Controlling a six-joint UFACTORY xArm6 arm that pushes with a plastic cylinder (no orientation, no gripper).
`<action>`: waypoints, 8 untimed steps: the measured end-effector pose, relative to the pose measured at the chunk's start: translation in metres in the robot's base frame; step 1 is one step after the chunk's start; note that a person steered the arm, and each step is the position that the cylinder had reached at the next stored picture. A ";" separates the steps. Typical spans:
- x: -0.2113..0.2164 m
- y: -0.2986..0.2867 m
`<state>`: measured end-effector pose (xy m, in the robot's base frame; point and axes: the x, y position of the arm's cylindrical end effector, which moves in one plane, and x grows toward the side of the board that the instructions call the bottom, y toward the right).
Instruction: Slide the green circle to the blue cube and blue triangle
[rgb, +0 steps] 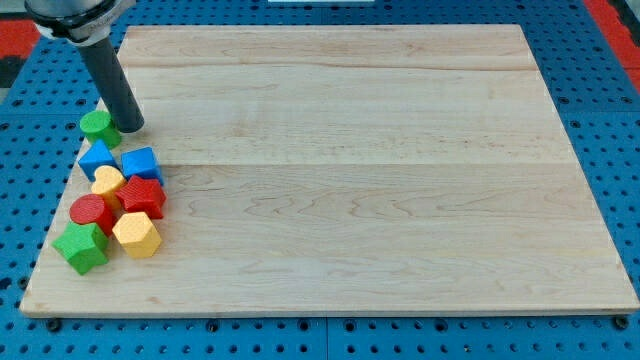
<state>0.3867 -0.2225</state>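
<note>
The green circle lies near the board's left edge, in the view's upper left. My tip stands just to its right, touching or nearly touching it. Just below the green circle lie the blue triangle and the blue cube, side by side. The green circle sits a short way above the blue triangle, close to it.
Below the blue blocks is a tight cluster: a yellow block, a red block, a red cylinder, a yellow hexagon and a green block. The wooden board rests on a blue pegboard.
</note>
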 end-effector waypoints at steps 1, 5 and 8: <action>0.021 0.011; -0.015 -0.012; 0.009 0.031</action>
<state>0.3958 -0.1919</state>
